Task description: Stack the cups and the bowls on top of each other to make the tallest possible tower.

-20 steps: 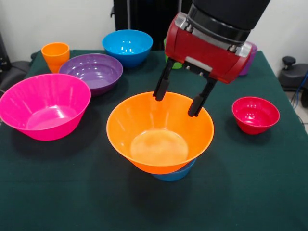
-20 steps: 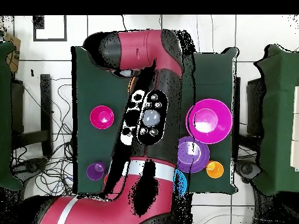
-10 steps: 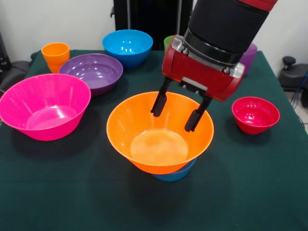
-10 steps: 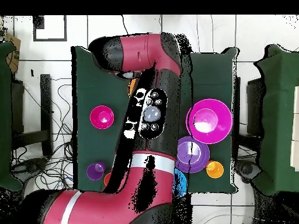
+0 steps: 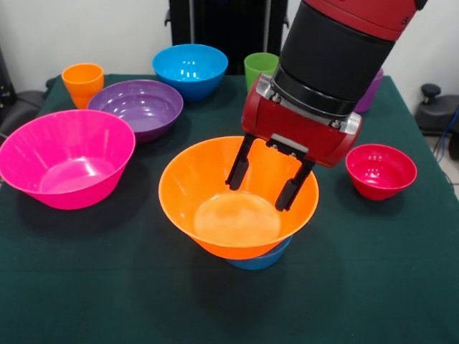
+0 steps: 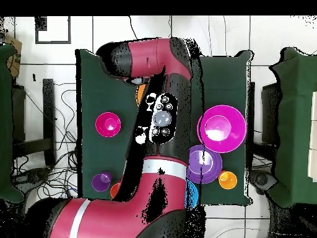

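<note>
No readable text, labels, brands, numbers or signs anywhere: none on bowls, cups, arm or table, in either view.

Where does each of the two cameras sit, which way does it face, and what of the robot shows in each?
Front view: sits across the table, facing the robot; shows the red wrist and the open tool lowered inside the large shiny orange plastic bowl, which rests on a small light-blue bowl.
Overhead view: sits above the green table, looking straight down, robot's base at the bottom; the red-and-black arm covers the centre.
Shared: the large pink plastic bowl and the medium purple bowl, both on the left in the front view and on the right in the overhead view.
</note>
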`<state>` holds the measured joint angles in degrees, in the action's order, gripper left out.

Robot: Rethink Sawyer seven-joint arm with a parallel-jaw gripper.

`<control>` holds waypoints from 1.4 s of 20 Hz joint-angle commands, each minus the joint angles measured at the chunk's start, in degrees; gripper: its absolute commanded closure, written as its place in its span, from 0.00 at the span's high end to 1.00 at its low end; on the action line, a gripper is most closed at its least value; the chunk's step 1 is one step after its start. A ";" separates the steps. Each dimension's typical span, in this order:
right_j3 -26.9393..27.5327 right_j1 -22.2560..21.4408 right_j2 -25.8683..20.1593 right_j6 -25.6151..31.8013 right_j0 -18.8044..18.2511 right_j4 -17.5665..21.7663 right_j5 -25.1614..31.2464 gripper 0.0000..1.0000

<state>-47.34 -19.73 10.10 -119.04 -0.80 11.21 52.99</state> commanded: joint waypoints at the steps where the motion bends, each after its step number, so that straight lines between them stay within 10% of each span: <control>1: -7.62 2.34 -8.37 19.36 -2.16 5.18 -3.16 1.00; 28: -11.17 2.84 -15.01 20.92 -5.32 6.13 -2.89 1.00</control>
<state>-51.27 -19.05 2.83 -114.02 -5.05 14.15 51.21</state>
